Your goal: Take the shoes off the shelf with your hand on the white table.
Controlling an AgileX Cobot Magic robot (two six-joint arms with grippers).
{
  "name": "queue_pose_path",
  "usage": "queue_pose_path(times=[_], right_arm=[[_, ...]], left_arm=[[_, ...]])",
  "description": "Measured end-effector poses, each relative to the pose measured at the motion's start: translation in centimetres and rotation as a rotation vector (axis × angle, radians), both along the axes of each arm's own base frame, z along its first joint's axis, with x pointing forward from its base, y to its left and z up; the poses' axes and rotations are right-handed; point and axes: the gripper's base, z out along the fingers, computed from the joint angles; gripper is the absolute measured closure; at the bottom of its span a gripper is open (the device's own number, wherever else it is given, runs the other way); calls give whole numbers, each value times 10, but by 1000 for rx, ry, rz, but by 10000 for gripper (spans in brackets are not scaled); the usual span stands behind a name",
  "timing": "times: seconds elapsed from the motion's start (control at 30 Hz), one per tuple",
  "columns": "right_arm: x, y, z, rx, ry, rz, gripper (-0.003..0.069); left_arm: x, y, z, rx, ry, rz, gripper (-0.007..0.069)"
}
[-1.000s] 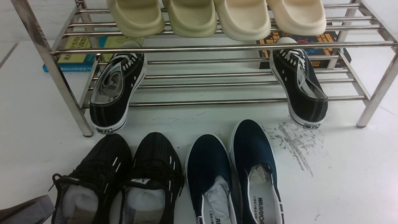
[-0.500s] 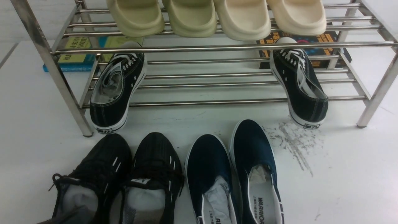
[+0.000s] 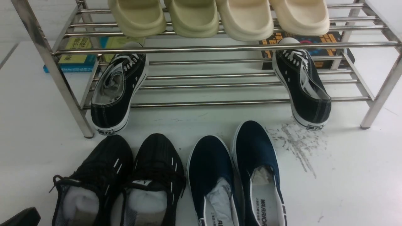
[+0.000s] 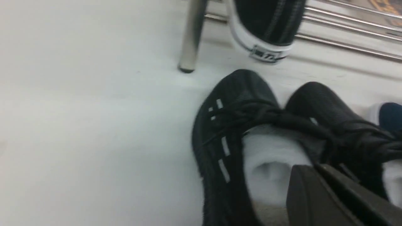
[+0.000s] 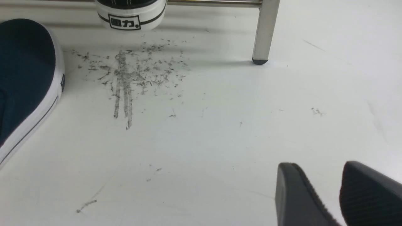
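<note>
**Item: pair of black knit sneakers** (image 3: 119, 179). Off the shelf (image 3: 220, 48) and standing on the white table (image 3: 345, 175), near its front edge towards the left, just beside a navy slip-on pair (image 3: 235, 175). Soles down, paper stuffing showing at the openings. Long axis runs front to back: toes towards the shelf, heels towards the robot.

**Left claw** (image 4: 326, 194). Low at the front-left corner of the table; the wrist view shows its dark fingers pressed together, holding nothing, just behind the heel opening of the left-hand sneaker. Whether it touches the shoe cannot be told. The pair lies ahead of it and slightly to its right. This is plainly the nearer arm.

**Right claw** (image 5: 329, 194). Over bare table by the grey scuff marks (image 5: 128, 75), well apart from the black pair; fingers a little apart, nothing between them.

**Also present.** Two black canvas sneakers with white soles (image 3: 117, 91), leaning off the lower tier at either end; four cream slides (image 3: 216, 17) on the upper tier; books (image 3: 77, 53) behind.

**Assessment.** The pair appears already delivered; what remains looks like drawing the left arm straight back along the shoes' length, clear of the heels.
</note>
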Motion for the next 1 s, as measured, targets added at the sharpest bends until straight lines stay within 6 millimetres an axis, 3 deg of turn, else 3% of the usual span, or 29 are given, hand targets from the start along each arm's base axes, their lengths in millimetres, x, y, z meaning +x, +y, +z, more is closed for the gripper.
queue_pose_path(times=[0.2,0.4,1.0], right_arm=[[0,0,0,0,0,0,419],[0,0,0,0,0,0,419],[0,0,0,0,0,0,419]], left_arm=[[-5,8,-22,-78,30,140,575],[-8,13,-26,-81,52,209,571],[-9,12,-27,-68,75,197,555]])
